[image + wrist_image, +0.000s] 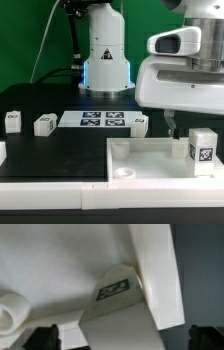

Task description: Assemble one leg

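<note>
Gripper [118, 338] open above leg [118, 314]

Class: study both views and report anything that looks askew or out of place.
Nothing stands out. One leg stands upright in the tray's corner at the exterior view's right, below the open pincer. Three more legs lie on their sides on the table beyond it.

We see a black bench [40, 150] carrying everything. Flat on it toward the back lies the marker board [103, 121], white with several square tags. On the exterior view's left lie two small white legs [13, 122] [44, 124], apart from each other, and a third [139, 122] sits just beside the board's right end. In front rests the large white tray [150, 160], with a round socket near its corner.
</note>
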